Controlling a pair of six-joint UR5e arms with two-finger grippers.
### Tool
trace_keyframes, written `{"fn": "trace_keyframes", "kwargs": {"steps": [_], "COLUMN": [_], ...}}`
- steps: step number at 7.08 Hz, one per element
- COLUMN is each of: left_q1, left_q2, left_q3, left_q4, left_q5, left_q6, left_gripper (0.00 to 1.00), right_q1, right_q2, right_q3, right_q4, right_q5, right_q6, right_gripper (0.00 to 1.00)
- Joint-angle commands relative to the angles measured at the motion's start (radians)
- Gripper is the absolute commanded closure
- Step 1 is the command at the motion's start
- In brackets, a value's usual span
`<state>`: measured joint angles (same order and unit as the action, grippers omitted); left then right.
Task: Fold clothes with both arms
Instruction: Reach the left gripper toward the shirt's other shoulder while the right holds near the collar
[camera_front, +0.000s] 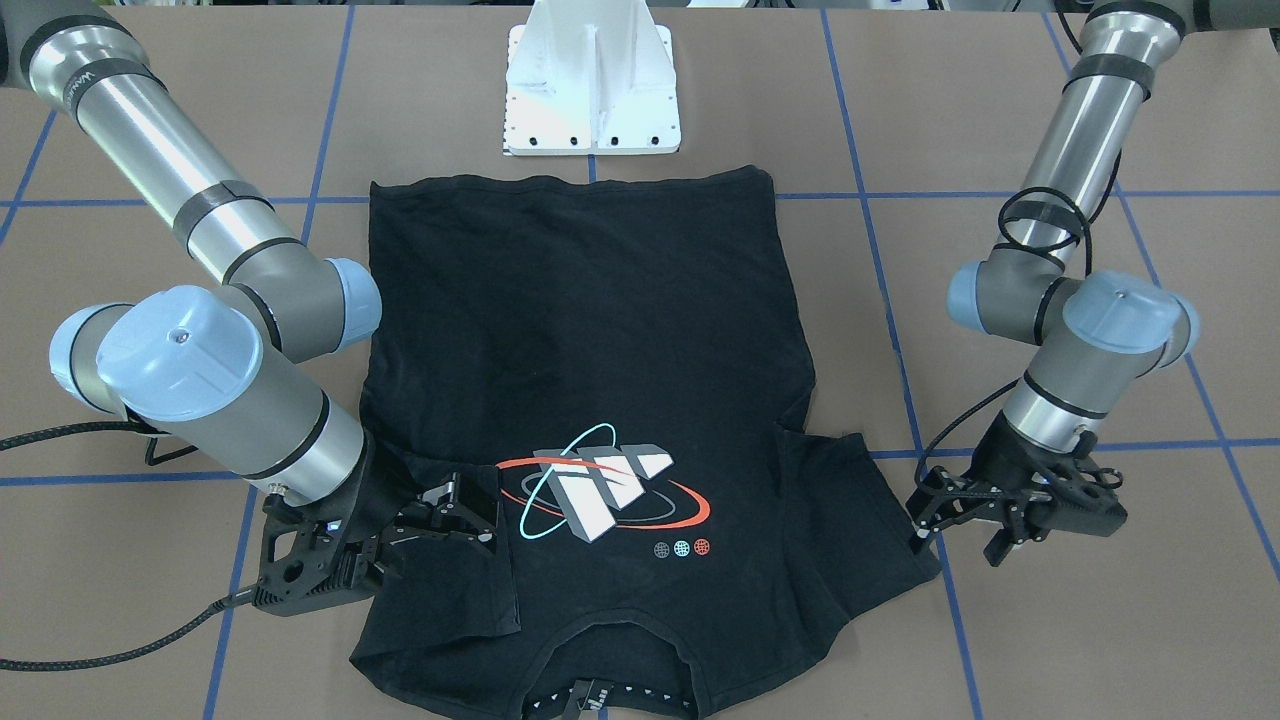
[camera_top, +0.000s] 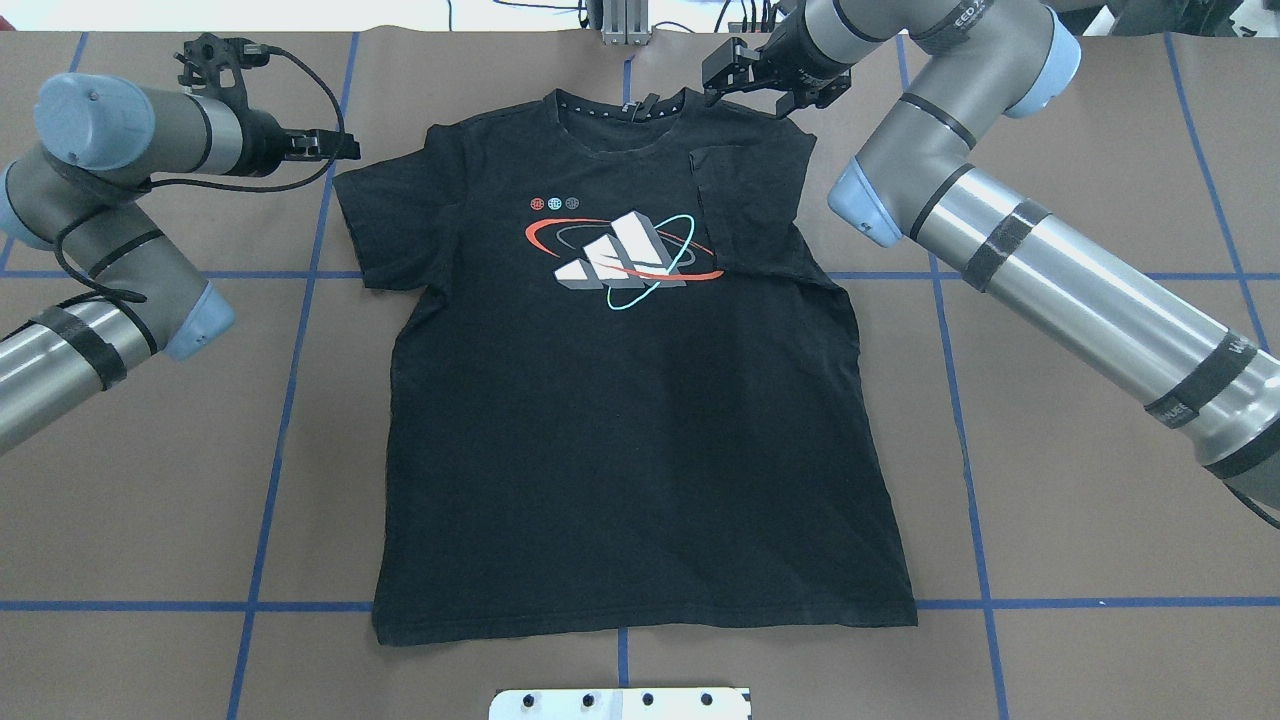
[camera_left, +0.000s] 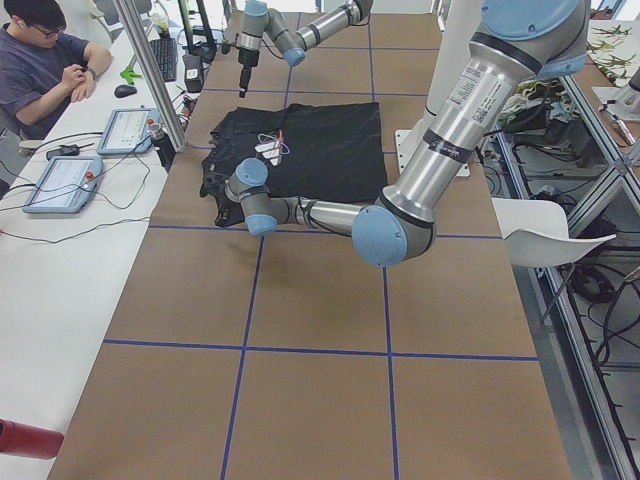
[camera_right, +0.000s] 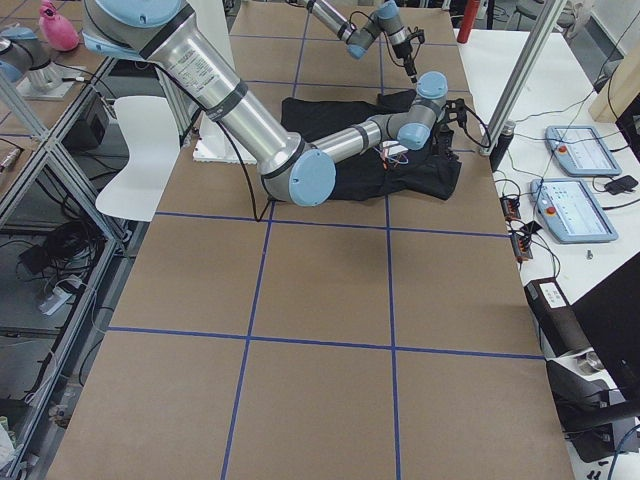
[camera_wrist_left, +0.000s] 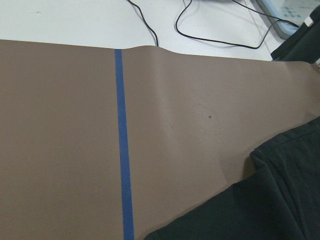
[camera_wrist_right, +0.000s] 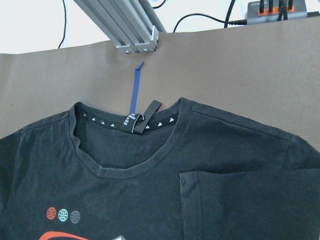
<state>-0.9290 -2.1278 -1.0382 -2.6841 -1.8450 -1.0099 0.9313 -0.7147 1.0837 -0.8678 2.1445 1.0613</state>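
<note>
A black short-sleeved T-shirt (camera_top: 620, 420) lies flat on the brown table (camera_top: 1100, 500), front side up. It fills the middle of the overhead view. Its collar (camera_wrist_right: 135, 165) is at the top and its bottom edge (camera_top: 640, 625) is near the bottom. The white-grey block logo with red and teal rings (camera_top: 620, 260) shows on the chest.

One small step looks done. The sleeve on the right of the overhead view (camera_top: 750, 210) lies folded in over the chest, and its edge touches the side of the logo. The other sleeve (camera_top: 375, 230), on the left of that view, is spread out flat on the table. The body of the shirt is not folded at all. So I think the job is only just begun. The second sleeve, the sides and the bottom half are all left to fold.

The right fingers (camera_front: 452, 492) hang just over the folded sleeve, in the lower left of the front view. They look spread apart and hold nothing. The left fingers (camera_front: 928, 505) are in the lower right of that view, just beside the edge of the spread-out sleeve. They are spread apart. No cloth seems to be between them.
</note>
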Motion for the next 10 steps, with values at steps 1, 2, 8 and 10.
{"fn": "trace_keyframes", "kwargs": {"steps": [1, 2, 8, 10], "left_q1": [0.022, 0.033, 0.038, 0.053], "left_q2": [-0.021, -0.027, -0.049, -0.047], "left_q3": [0.052, 0.062, 0.106, 0.107], "left_q4": [-0.006, -0.005, -0.003, -0.005], "left_q5": [0.032, 0.038, 0.059, 0.059], "left_q6": [-0.001, -0.001, -0.001, -0.001], "left_gripper": [0.02, 0.05, 0.26, 0.28], "right_q1": [-0.002, -0.002, -0.003, -0.003], "right_q2": [0.0, 0.0, 0.0, 0.0], "right_q3": [-0.001, -0.001, -0.005, -0.007], "right_q4": [0.0, 0.0, 0.0, 0.0], "right_q5": [-0.002, -0.002, -0.005, -0.005], "right_q6": [0.0, 0.0, 0.0, 0.0], "right_gripper": [0.0, 0.0, 0.0, 0.0]}}
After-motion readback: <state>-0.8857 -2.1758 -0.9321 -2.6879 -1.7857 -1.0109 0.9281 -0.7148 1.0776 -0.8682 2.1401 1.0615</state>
